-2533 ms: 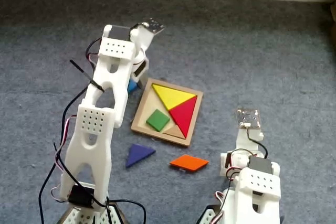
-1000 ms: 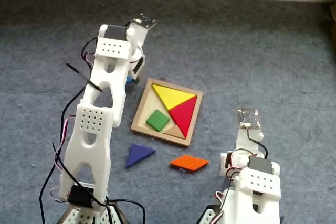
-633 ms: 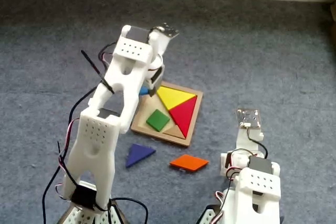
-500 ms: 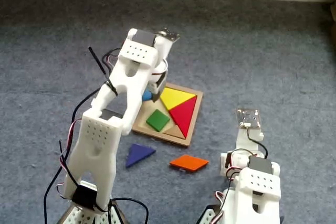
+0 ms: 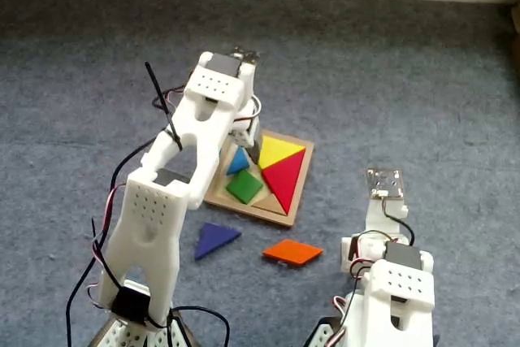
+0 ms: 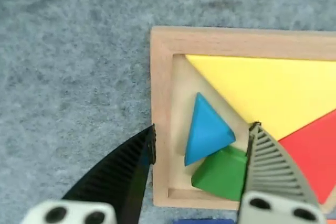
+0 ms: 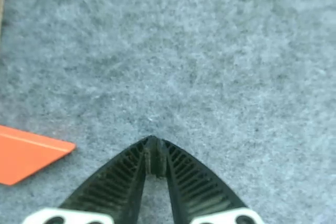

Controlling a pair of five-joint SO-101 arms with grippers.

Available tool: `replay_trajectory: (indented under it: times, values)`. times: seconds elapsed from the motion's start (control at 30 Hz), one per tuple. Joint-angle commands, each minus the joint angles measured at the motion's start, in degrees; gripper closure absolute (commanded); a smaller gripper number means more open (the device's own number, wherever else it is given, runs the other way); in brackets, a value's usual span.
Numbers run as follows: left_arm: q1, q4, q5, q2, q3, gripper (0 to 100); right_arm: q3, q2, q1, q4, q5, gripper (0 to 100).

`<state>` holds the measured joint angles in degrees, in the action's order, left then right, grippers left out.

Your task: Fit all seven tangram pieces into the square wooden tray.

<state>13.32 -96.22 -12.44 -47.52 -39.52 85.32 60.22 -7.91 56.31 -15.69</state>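
Held left pincer (image 6: 203, 128) wide open and empty astride the blue triangle (image 6: 206, 139), askew in the tray (image 6: 160, 77) corner, probably to nudge it flush; parked right pincer (image 7: 152, 153) shut, empty, over the table (image 7: 220, 51).

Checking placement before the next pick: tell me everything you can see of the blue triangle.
The blue triangle is a small, flat, matte piece, painted wood by its look. It lies inside the wooden tray, in the gap between the tray wall and the yellow triangle, with one edge meeting the green square. The left gripper straddles it, open and not gripping it.
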Motion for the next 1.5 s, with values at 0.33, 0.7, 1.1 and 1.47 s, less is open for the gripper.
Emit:
replay_trajectory:
  times: [0.33, 0.7, 1.1, 1.47]
  values:
    - [0.4, -4.3, 4.3, 14.8, 0.8, 90, 0.0, 0.7, -1.5, -1.4, -0.4, 99.4]
    - [1.2, 3.5, 6.8, 16.0, 16.7, 98, 0.0, 0.7, -1.5, -1.4, -0.4, 99.4]
    - [12.2, 13.4, 7.2, 16.1, 26.5, 98, 0.0, 0.7, -1.5, -1.4, -0.4, 99.4]
    - [12.7, 8.2, 7.2, 21.7, 23.5, 98, 0.0, 0.7, -1.5, -1.4, -0.4, 99.4]
